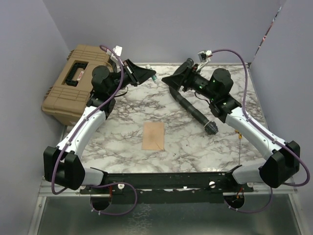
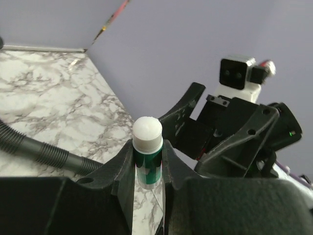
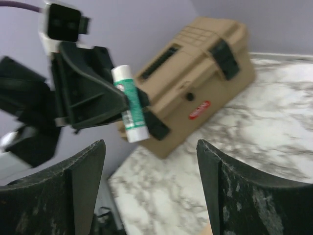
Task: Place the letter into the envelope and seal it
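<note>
A kraft-brown envelope [image 1: 153,135] lies flat and closed in the middle of the marble table, far from both grippers. The letter is hidden from view. At the back of the table, raised above it, my left gripper [image 1: 151,77] [image 2: 147,147] is shut on a green glue stick [image 2: 147,156] [image 3: 129,105] with white ends. The stick's white top pokes out past the fingertips. My right gripper [image 1: 168,82] [image 3: 150,147] faces it from a short distance, open wide with nothing between its fingers.
A tan hard case [image 1: 73,83] [image 3: 205,63] stands at the back left corner, behind the left arm. A black corrugated hose [image 1: 195,110] [image 2: 44,152] lies on the table under the right arm. Purple walls close in the back and both sides.
</note>
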You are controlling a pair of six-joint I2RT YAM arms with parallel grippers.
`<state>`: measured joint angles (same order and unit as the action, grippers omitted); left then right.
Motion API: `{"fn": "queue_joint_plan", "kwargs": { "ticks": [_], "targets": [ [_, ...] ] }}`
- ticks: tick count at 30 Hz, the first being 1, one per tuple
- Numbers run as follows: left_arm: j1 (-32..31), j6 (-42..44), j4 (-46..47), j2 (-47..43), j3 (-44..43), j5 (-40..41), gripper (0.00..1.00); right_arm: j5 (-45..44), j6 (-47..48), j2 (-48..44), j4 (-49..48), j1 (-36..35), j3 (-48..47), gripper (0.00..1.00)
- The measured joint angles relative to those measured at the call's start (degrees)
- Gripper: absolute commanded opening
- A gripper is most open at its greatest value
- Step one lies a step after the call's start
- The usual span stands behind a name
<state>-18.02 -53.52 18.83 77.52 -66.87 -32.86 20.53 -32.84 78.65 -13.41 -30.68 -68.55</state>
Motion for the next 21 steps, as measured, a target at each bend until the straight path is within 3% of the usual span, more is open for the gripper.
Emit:
{"fn": "queue_joint_plan", "kwargs": {
  "ticks": [5, 8, 11, 17, 21],
  "targets": [
    [0.55, -0.81, 6.88, -1.46, 1.77, -8.13, 0.0, 11.19, -14.47, 0.15, -12.55, 0.26, 2.97, 0.73],
    [0.48, -1.38, 9.29, -2.32, 1.99, -10.75, 0.0, 16.81, -20.46, 2.47, -19.15, 0.2, 4.0, 0.64],
    [0.48, -2.19, 11.74, -2.99, 2.23, -12.11, 0.0, 20.37, -24.44, 4.35, -23.67, 0.15, 4.7, 0.49],
    [0.48, -3.91, 14.73, -3.61, 3.28, -13.29, 0.0, 25.18, -31.78, 6.97, -35.23, 0.15, 5.2, 0.42],
    [0.48, -4.39, 15.47, -3.93, 3.65, -13.42, 0.0, 26.88, -33.97, 8.7, -38.45, 0.15, 5.07, 0.3]
  ]
}}
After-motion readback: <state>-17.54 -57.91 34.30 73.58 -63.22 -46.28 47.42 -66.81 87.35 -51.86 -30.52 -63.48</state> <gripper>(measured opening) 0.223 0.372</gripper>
